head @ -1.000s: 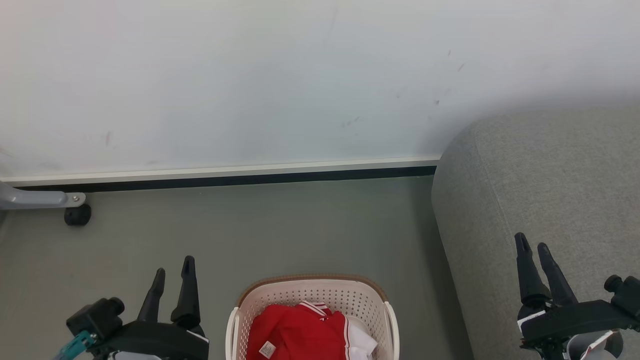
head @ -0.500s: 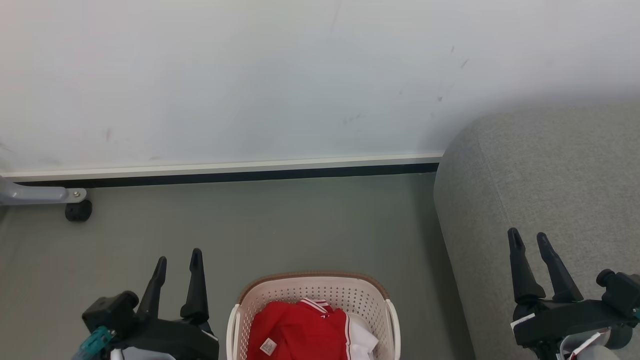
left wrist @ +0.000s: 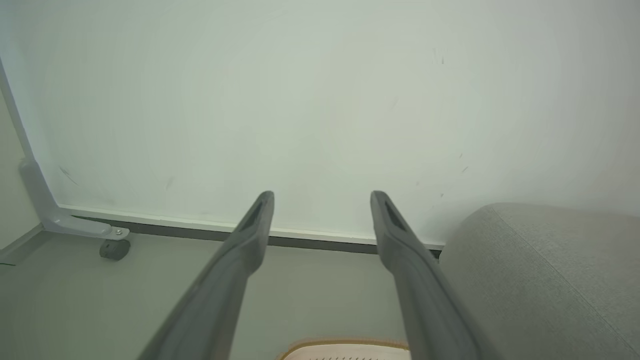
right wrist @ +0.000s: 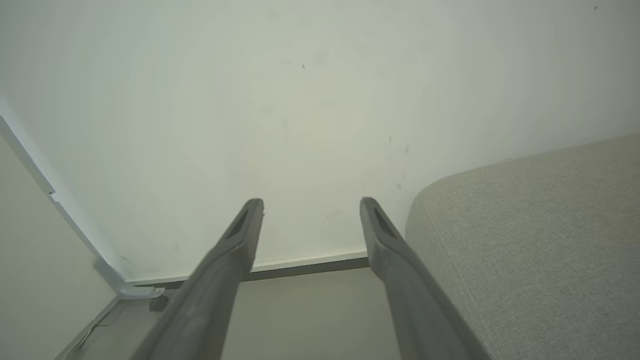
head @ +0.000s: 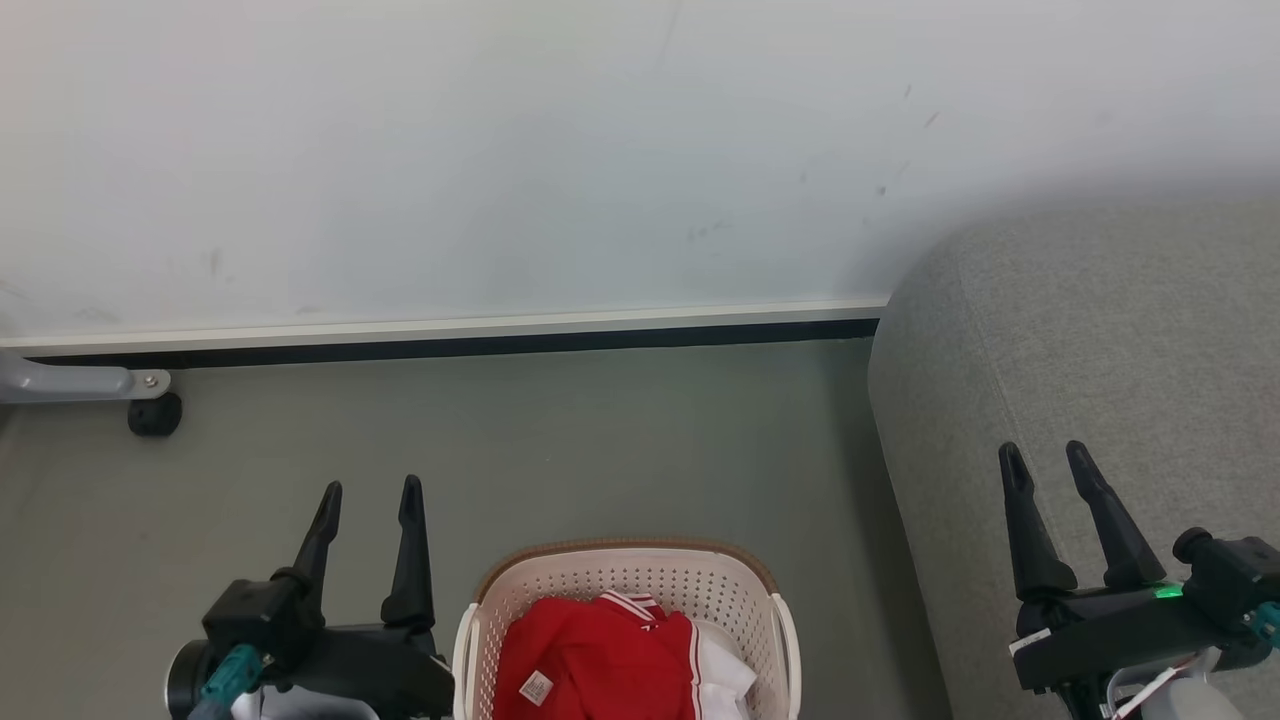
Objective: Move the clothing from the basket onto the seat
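The clothing [head: 590, 660], red with white panels and a small white label, lies inside the cream basket [head: 625, 572] on the floor at the bottom middle of the head view. A sliver of the basket [left wrist: 345, 350] rim shows at the bottom of the left wrist view. The grey seat [head: 1100, 350] fills the right side; it also appears as the seat [left wrist: 545, 275] and the seat [right wrist: 540, 240]. My left gripper [head: 370, 492] stands open to the left of the basket. My right gripper [head: 1045, 458] is open over the seat's edge. Both hold nothing.
A white wall [head: 500, 150] with a dark baseboard [head: 450, 347] runs behind the grey floor [head: 550, 440]. A grey metal leg with a black caster [head: 153, 415] stands at the far left by the wall.
Both grippers have risen in the head view, the left one also shifting right toward the basket. Both stay open. The clothing and basket have not moved.
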Robot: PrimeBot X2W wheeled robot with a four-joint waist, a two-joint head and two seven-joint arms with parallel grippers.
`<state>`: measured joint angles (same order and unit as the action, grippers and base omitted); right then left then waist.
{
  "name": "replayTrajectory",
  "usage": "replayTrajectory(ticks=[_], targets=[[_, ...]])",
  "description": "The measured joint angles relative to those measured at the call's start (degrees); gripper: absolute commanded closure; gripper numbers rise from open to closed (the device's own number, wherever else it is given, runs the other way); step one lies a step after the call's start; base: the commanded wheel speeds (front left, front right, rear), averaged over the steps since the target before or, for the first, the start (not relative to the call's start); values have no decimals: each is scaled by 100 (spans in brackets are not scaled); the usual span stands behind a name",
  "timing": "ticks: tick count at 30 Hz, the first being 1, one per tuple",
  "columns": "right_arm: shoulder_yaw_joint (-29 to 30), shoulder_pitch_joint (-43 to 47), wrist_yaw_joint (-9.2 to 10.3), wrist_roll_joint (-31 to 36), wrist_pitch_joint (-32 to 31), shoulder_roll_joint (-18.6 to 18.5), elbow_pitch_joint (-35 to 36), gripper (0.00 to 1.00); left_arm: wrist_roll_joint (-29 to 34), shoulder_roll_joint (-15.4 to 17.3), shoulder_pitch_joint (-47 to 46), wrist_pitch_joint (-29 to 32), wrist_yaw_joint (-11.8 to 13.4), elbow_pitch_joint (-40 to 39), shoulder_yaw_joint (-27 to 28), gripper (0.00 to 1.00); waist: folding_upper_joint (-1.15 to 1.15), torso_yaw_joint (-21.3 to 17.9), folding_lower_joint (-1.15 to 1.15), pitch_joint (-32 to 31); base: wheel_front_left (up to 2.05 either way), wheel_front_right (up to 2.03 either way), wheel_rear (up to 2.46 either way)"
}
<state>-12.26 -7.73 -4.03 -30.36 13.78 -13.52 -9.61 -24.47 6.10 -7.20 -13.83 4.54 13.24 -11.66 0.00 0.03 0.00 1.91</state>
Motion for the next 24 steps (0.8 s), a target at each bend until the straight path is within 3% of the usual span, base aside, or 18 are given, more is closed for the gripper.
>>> replayTrajectory(ticks=[24], targets=[[107,-26,-90,327,68,66,-22,0,333,-80,-62,-49,-54,-8,59,0,0,-6,0,22,0,0,0]])
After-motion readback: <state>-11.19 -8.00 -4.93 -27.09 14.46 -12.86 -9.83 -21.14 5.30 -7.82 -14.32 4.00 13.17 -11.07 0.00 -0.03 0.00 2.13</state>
